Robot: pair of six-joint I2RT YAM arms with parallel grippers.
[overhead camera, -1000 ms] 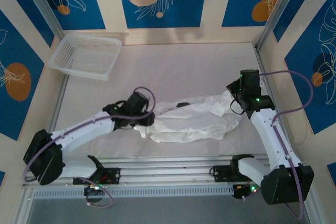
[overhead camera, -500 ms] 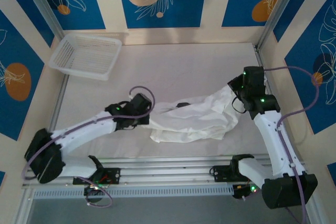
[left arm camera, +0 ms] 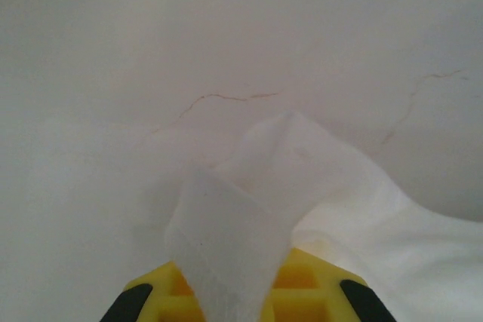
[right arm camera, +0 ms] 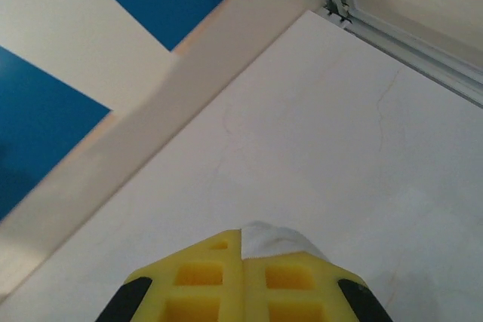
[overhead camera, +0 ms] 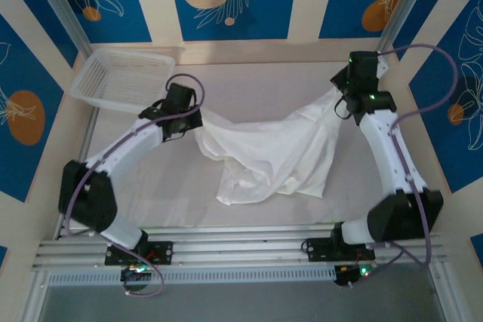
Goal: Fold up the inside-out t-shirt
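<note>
the white t-shirt (overhead camera: 272, 156) is held by two points of its far edge and is spread between the two arms over the middle of the counter (overhead camera: 256, 84). the left tool (overhead camera: 195, 117) is clenched on the shirt's left end, near the white mesh basket (overhead camera: 124, 77) that is set in the far left corner. in the left wrist view a folded strip of the fabric is seen pinched between the yellow fingers (left arm camera: 306, 292). the right tool (overhead camera: 339, 101) is clenched on the shirt's right end, close to the far right corner, and a small tuft of white fabric is seen gripped at its closed tips in the right wrist view. from both grips the wrinkled fabric is draped down and toward the near edge, where its lower part is laid in loose folds on the counter.
</note>
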